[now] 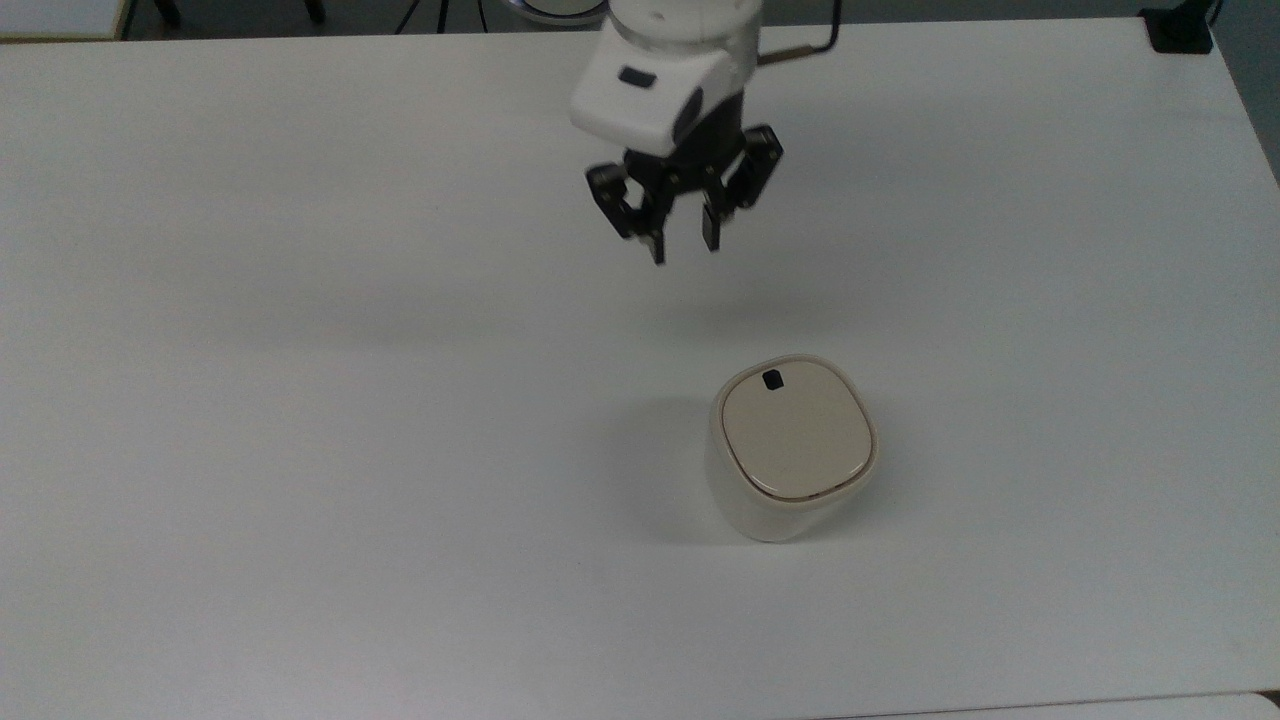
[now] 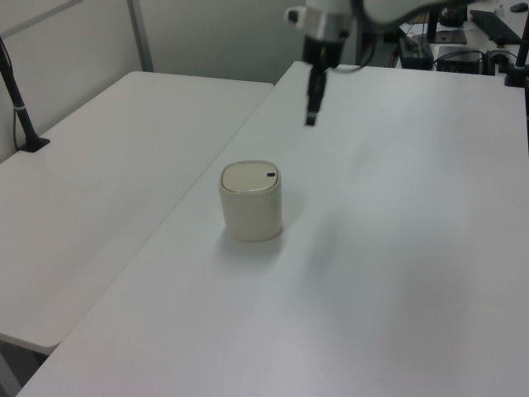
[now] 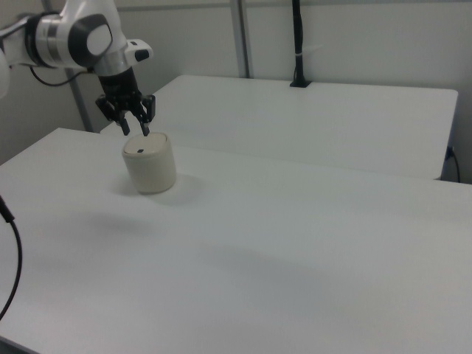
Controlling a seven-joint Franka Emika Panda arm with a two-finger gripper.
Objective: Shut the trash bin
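White tabletop (image 1: 300,400) carries the trash bin (image 1: 790,450), lid flat and shut, below and well apart from the gripper (image 1: 683,240). Gripper fingers are spread and empty. Closing appears complete; no further contact seems required.

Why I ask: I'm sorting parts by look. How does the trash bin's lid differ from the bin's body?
The lid is a flat beige panel lying level on top; the body is a paler cream wall standing upright below it. The lid carries a small black mark near one edge; the body looks plain. The body narrows toward the table, whereas the lid spans the wide top. Both share a rounded-square outline.
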